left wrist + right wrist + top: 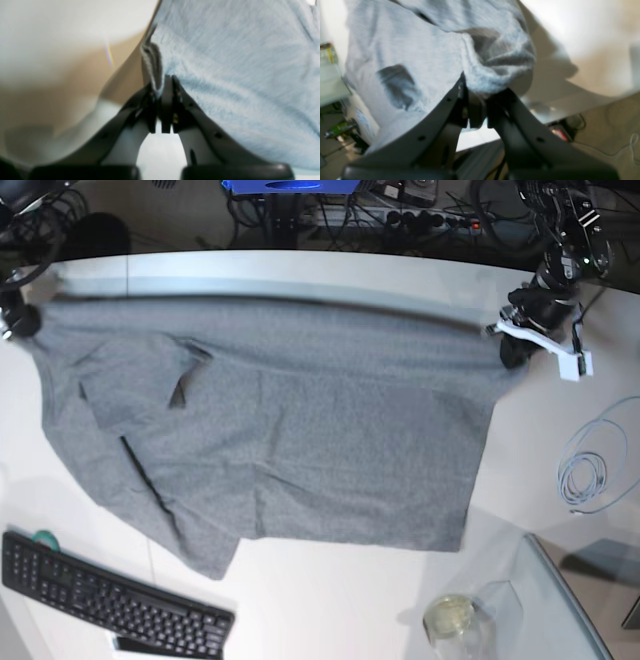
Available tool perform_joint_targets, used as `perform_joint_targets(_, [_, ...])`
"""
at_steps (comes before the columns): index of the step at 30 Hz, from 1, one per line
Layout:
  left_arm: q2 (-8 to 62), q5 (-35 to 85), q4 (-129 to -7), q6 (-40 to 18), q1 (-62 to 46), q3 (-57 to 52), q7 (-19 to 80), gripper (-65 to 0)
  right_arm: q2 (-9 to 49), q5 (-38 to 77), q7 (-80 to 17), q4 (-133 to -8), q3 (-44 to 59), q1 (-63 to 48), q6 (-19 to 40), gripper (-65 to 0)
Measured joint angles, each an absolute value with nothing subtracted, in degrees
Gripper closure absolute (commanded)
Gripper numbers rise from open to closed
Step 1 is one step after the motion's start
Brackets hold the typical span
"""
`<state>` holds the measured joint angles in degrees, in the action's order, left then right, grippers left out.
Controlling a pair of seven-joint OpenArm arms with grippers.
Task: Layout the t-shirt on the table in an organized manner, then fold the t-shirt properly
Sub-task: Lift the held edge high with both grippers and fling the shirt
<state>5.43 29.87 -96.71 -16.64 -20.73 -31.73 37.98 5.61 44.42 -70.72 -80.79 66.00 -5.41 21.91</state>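
Left claw (163,100) and right claw (476,105) each clamp the soft heather-grey t-shirt (280,430) (knit, wrinkled), stretched above the white bench (330,600).

**Colours on your table**

You have a heather-grey t-shirt (300,450), plain with a fine mottled knit, spread over the white table (330,600). Your black keyboard (110,600) sits at the table's near left corner. Both grippers, left gripper (163,85) and right gripper (475,97), are matt black. A pale coiled cable (590,470) lies at the right edge.

White table (330,600): t-shirt (300,440), keyboard (110,600), cable (590,470).
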Motion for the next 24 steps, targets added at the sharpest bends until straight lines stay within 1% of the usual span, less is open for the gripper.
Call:
perform_joint_targets(3, [5.5, 29.6, -101.6, -16.7, -18.1, -31.5, 38.8, 0.0, 6.9, 44.2, -75.9, -85.7, 66.0, -1.4, 21.8, -2.7])
perform_joint_targets(6, [5.6, 29.6, -104.9, -17.0, -11.0, -31.6, 48.9, 0.0, 9.0, 45.3, -78.4, -86.5, 65.8, 5.3, 18.7, -2.7])
perform_joint_targets(9, [5.9, 30.3, -106.2, -16.5, -2.3, -31.7, 54.5, 0.0, 11.0, 44.9, -79.9, -86.3, 65.3, 10.7, 16.8, -2.7])
perform_joint_targets(12, [5.9, 29.8, -105.8, -11.9, 4.8, -31.3, 57.6, 0.0, 13.0, 44.1, -80.2, -85.6, 60.6, 14.7, 16.1, -2.7])
perform_joint_targets(13, [5.9, 29.4, -105.5, -11.2, 6.9, -30.9, 58.1, 0.0, 13.7, 44.9, -80.2, -84.7, 59.0, 16.3, 15.7, -2.7])
perform_joint_targets(14, [6.1, 29.0, -105.0, -10.0, 9.3, -29.8, 58.0, 0.0, 14.6, 45.0, -79.0, -83.3, 57.5, 18.4, 14.5, -2.7])
perform_joint_targets(17, [7.7, 24.8, -100.9, -9.5, 17.2, -24.6, 57.2, 0.0, 16.8, 44.8, -74.2, -77.5, 52.4, 23.4, 12.8, -2.7])
perform_joint_targets(24, [7.7, 18.7, -91.5, -9.5, 30.1, -16.1, 57.2, 0.0, 23.4, 44.2, -65.3, -66.6, 40.9, 32.4, 12.4, -2.7])
